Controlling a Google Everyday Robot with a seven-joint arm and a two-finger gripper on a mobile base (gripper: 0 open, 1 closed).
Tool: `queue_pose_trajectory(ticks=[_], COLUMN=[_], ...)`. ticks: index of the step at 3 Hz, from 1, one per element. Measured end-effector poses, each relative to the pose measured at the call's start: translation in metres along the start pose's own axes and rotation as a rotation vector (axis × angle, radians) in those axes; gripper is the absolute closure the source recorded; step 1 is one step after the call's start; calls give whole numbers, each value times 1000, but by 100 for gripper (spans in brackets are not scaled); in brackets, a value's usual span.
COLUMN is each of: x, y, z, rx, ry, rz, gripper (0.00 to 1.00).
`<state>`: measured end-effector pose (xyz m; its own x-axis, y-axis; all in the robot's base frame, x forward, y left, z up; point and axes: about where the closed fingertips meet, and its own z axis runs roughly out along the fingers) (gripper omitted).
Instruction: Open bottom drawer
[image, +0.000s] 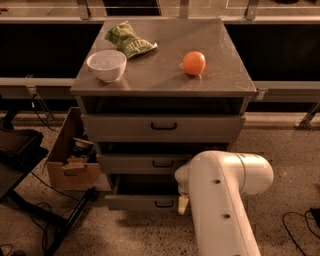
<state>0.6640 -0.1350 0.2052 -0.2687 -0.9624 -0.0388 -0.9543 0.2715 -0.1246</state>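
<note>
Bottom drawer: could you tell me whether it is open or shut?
Partly open: the bottom drawer juts past the middle drawer, interior showing. The gripper is beside its handle.
</note>
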Motion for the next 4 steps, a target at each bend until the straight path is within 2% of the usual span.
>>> queue_pose_trajectory(ticks=[1, 2, 3, 4], x=[0, 0, 13, 30], y=[0, 13, 25, 63], z=[0, 12, 1, -47], rx=[-1, -20, 1, 11], ry=[0, -9, -29, 50], rz=[0, -3, 20, 3], gripper=[0, 0, 18, 49])
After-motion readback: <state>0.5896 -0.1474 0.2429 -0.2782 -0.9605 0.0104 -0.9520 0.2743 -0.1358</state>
